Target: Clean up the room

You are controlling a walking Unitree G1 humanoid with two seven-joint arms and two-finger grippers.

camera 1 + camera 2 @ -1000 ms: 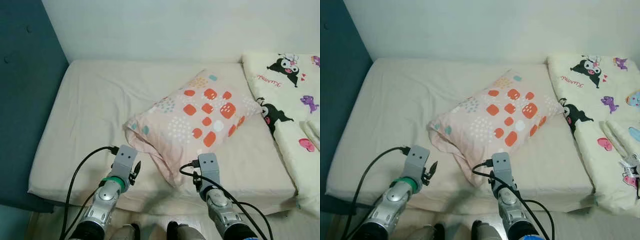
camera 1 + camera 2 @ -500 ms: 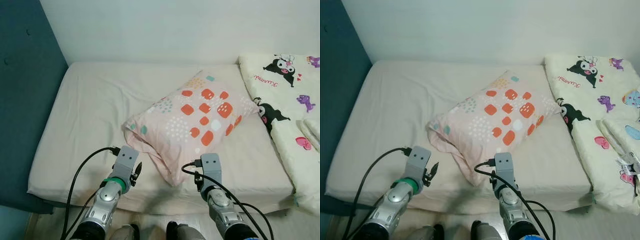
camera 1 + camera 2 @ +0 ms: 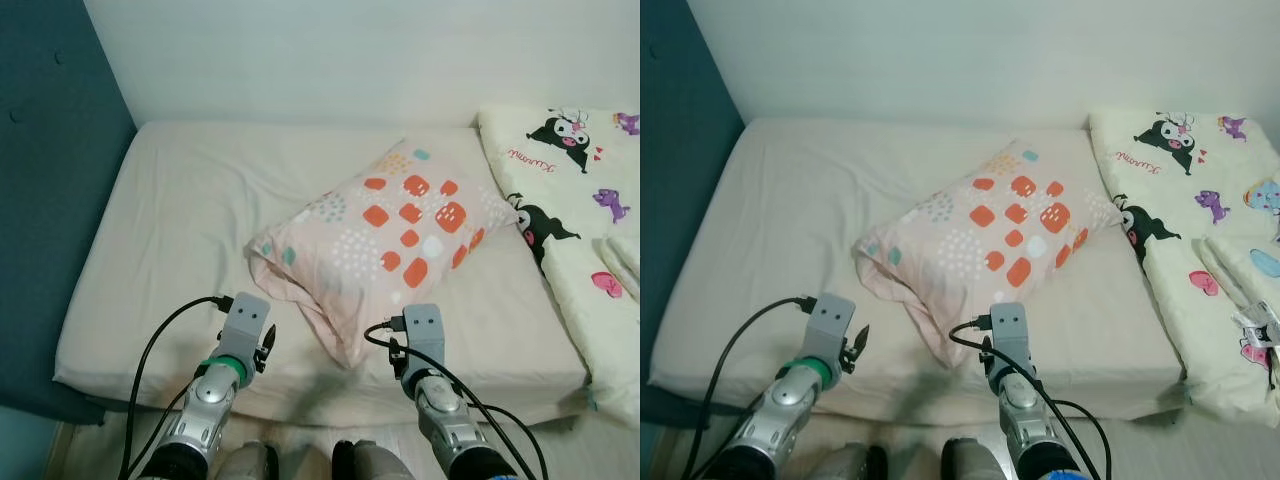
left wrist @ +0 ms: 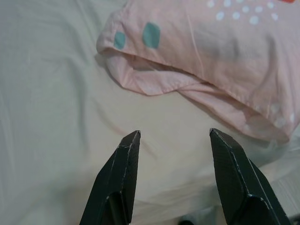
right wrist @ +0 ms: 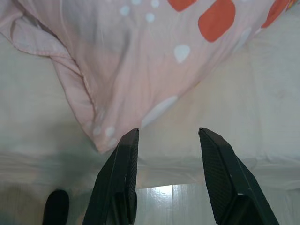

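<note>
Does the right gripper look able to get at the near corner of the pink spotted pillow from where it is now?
Probably yes. The right gripper is open, just short of the pink spotted pillow, whose floppy near corner lies on the cream mattress with nothing between.

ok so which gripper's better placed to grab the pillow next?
Probably right. The right gripper is open with the pillow hanging corner just ahead of its fingertips. The left gripper, also open, faces bare sheet, with the pillow's edge further ahead.
</note>
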